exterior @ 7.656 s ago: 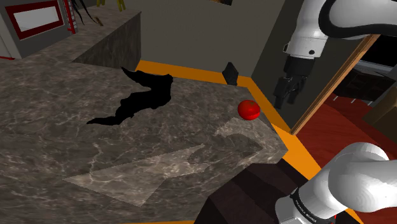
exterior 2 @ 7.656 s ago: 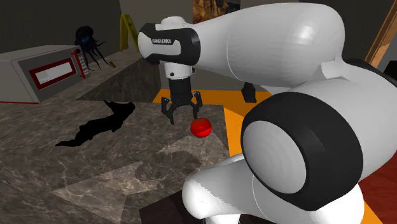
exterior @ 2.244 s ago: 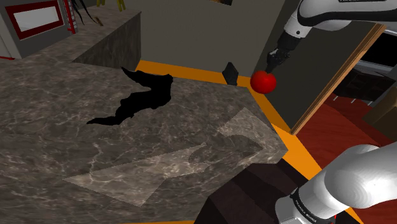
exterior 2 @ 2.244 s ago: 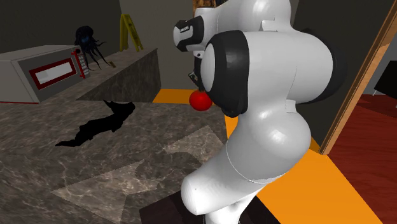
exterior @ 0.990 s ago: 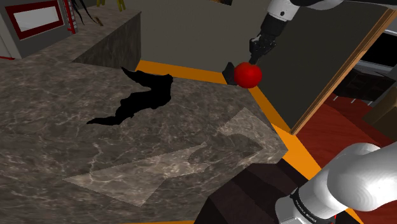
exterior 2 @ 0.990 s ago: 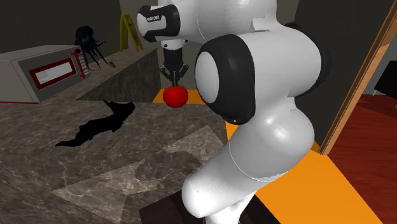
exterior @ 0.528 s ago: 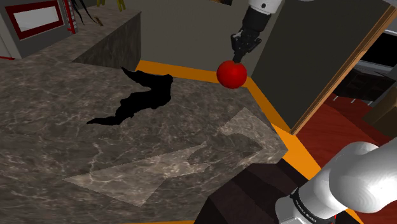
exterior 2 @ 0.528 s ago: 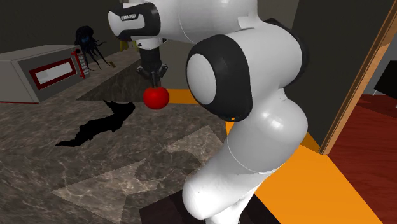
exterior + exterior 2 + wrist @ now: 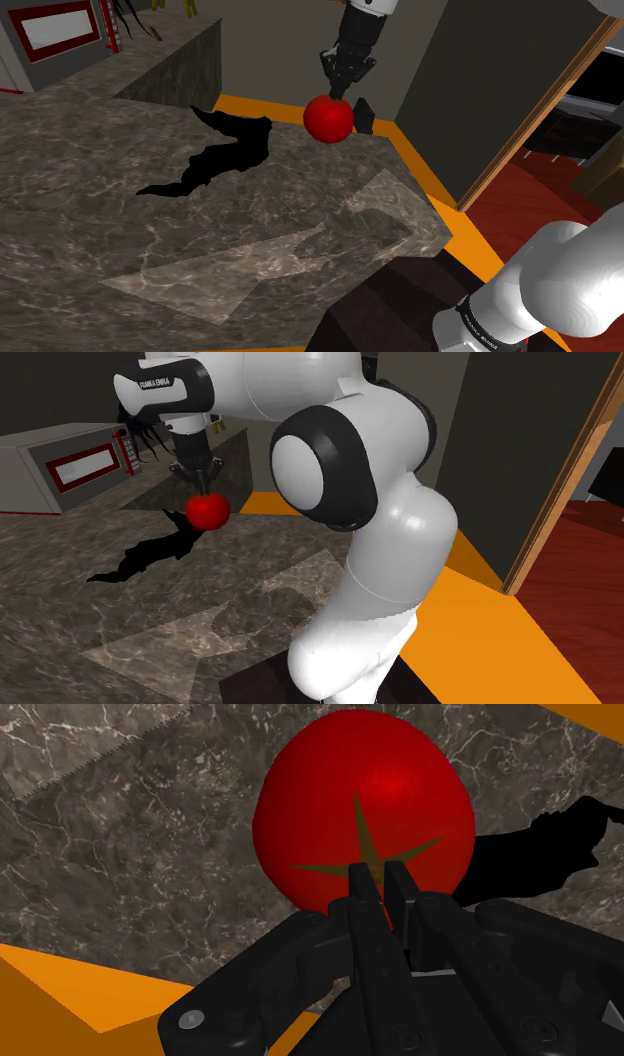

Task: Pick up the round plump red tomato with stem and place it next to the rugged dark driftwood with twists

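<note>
The surface (image 9: 200,260) is a broad slab of grey-brown veined stone with a dull polish, edged by a flat orange band (image 9: 420,170). Over it bends the white arm (image 9: 330,462), smooth and rounded with dark joints, reaching out across the slab.

The driftwood (image 9: 215,155) lies flat on the stone as a black, ragged, twisting shape. Its long axis runs on a slant, from a hooked tip near the orange band down toward the shoulder view's lower left. In the second exterior view the driftwood (image 9: 150,552) sits below and just left of the hanging load.

The tomato (image 9: 329,119) is round, plump and glossy red, and hangs in the air above the far part of the surface, clear of the stone. From it the wood lies toward the shoulder view's left and lower down, so the coming move is, by my reading, a short carry that way and then a descent beside the wood's near flank.

The gripper (image 9: 338,92) points down with its black fingers drawn close, pinching the tomato (image 9: 365,804) at its top beside the brownish star-shaped stem (image 9: 368,854).
</note>
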### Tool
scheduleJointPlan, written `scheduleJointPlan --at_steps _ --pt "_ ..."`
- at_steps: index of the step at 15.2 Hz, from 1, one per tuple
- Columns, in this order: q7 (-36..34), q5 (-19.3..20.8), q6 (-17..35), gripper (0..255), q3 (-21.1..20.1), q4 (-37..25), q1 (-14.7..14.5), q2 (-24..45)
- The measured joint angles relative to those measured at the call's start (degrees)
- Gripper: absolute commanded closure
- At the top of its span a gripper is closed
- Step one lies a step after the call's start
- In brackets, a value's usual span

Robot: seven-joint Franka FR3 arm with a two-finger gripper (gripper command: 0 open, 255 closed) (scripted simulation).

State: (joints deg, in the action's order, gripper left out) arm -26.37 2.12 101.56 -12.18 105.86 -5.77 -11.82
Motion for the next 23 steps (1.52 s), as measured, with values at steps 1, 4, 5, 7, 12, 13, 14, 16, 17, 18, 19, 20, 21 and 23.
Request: scheduleJointPlan --at_steps 1,4,5,7,12,13,14,16,17,18,19,20,21,23 --pt "-1.5 0.3 -0.2 255 -1.0 -1.4 -0.5 1.3" --pt "-6.0 1.3 -1.4 255 -3.8 -5.9 -2.1 5.0" --pt "-7.5 1.7 -1.6 255 -4.6 -7.1 -2.6 6.2" --pt "-10.1 2.9 -2.2 255 -6.1 -10.6 -3.6 9.4" --pt "-17.4 6.7 -4.9 255 -9.7 -20.5 -7.6 18.0" --pt "-17.8 6.8 -4.4 255 -9.8 -20.2 -7.8 18.3" --pt "-18.1 7.0 -3.9 255 -9.9 -19.9 -7.9 18.6" --pt "-18.3 7.0 -2.2 255 -9.8 -18.2 -7.8 18.5" --pt "-18.4 6.9 -1.4 255 -9.8 -17.1 -7.8 18.2" --pt "-18.3 6.8 -0.5 255 -9.8 -16.0 -7.7 18.0" --pt "-18.5 6.9 0.2 255 -9.8 -15.4 -7.7 18.1" --pt "-18.6 6.9 0.8 255 -9.8 -14.8 -7.7 18.1" --pt "-18.7 6.9 1.5 255 -9.8 -14.1 -7.7 18.0" --pt "-18.8 6.9 3.1 255 -9.7 -12.2 -7.6 17.9"
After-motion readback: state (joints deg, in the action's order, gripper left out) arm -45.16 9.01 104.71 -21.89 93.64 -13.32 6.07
